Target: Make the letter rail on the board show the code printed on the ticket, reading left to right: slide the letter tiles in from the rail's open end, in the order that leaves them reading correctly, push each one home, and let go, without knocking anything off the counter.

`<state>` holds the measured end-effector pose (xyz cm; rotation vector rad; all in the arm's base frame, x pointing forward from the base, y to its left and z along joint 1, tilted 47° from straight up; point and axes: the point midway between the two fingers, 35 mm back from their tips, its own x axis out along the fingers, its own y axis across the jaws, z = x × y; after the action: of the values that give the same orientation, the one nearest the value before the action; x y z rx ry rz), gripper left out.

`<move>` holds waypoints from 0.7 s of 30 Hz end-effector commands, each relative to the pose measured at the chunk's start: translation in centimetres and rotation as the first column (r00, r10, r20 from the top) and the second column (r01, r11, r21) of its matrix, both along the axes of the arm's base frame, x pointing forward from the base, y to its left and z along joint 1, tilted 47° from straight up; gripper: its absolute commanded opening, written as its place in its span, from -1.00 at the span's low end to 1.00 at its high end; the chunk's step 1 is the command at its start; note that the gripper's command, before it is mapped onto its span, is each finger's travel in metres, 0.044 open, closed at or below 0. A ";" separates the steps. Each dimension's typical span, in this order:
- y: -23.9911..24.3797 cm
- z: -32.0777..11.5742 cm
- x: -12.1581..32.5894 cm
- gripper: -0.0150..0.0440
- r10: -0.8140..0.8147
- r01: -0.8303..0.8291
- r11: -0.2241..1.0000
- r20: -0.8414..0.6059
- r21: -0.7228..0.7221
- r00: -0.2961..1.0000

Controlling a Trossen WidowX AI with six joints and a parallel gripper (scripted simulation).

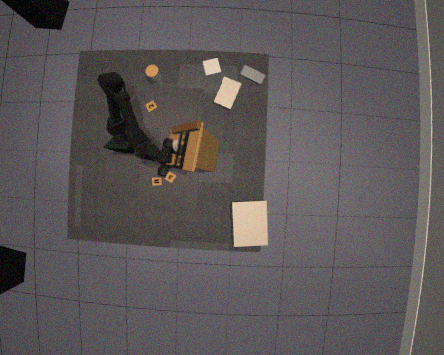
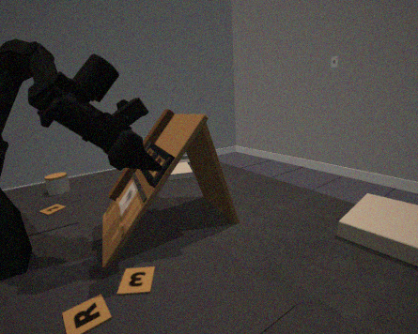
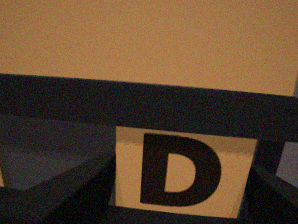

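The wooden board (image 1: 194,150) (image 2: 182,129) (image 3: 150,40) leans as an easel. My gripper (image 2: 160,169) (image 3: 181,168) is shut on the D tile (image 3: 205,172), which reads upright under the rail's dark upper bar (image 3: 60,95), near the board's right edge. Dark space lies left of D; a sliver of another orange piece (image 3: 1,172) shows beyond. The white ticket (image 2: 128,198) is on the board's lower face, its print unreadable. On the counter lie an R tile (image 1: 157,181) (image 2: 86,315), a tile resembling a turned 3 (image 1: 170,177) (image 2: 136,280) and a 2 tile (image 1: 151,106) (image 2: 53,209).
An orange-topped round container (image 1: 152,71) (image 2: 56,184) stands at the back. A large pale box (image 1: 250,224) (image 2: 390,220) is at a counter corner. Two smaller pale boxes (image 1: 227,92) (image 1: 212,66) and a grey block (image 1: 253,74) lie behind the board.
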<state>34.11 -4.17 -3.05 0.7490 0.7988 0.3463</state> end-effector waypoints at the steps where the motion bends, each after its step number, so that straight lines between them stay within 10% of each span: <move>1: 0.1 0.2 0.1 -0.49 -0.005 0.005 1.000 0.001 -0.004 1.000; 21: 1.0 1.1 0.0 -0.49 -0.005 0.005 1.000 0.000 -0.003 1.000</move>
<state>34.10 -3.25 -2.13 0.7498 0.7993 0.3465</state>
